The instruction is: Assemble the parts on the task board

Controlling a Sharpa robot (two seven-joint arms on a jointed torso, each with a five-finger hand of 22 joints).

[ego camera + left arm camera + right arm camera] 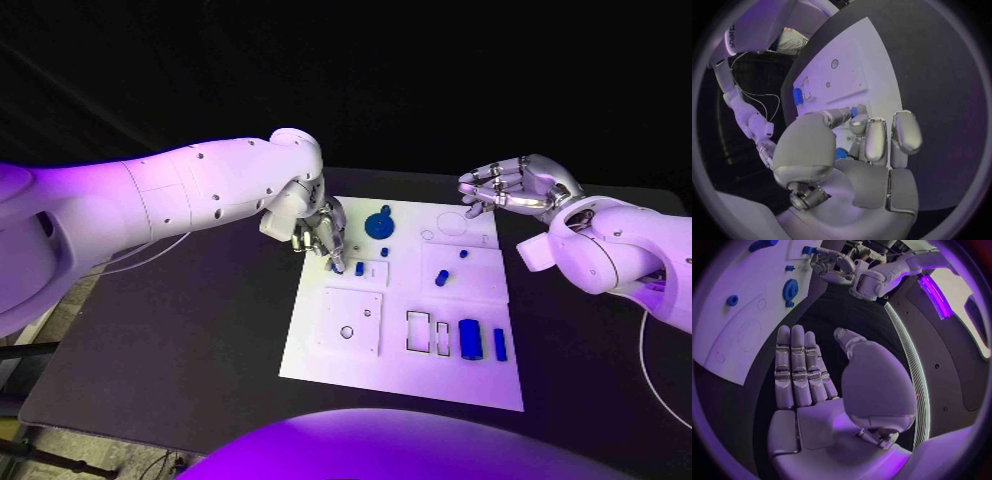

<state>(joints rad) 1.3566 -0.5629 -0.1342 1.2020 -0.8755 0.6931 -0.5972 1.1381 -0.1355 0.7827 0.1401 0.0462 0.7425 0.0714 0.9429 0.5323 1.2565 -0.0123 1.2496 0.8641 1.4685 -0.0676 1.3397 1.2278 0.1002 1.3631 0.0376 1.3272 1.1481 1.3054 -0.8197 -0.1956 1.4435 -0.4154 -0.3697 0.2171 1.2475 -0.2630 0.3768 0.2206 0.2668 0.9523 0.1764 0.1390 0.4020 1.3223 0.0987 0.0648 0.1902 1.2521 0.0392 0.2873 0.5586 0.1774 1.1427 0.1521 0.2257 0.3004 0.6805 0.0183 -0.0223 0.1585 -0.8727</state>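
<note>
On the black table [173, 340], the white task board [411, 370] serves as the landmark for all items. Left hand [323, 236]: above the board's far left corner, fingers pointing down at a small blue peg [359, 268] standing near the board's left edge, well nearer the robot than that corner; the left wrist view shows the fingertips [859, 111] close around a small blue part [854, 111], but whether they actually pinch it cannot be told. Right hand [513, 186]: beyond the board's far right corner, raised off the table, fingers apart and loosely curved, holding nothing; the right wrist view shows its fingers [798, 370] straight and side by side, thumb set apart, palm bare. Blue round knob [379, 223]: on the board near its far edge, between the two hands, just beside the left hand. Small blue stud [463, 253]: right of the board's centre, with a second short blue piece [443, 278] near it toward the robot. Blue cylinder [470, 334]: lying on the board's near right part, just beside a rectangular cut-out [417, 331]. Slim blue bar [499, 344]: right of the cylinder, close to the board's right edge. Raised square plate with a round hole [352, 321]: on the board's near left part.
</note>
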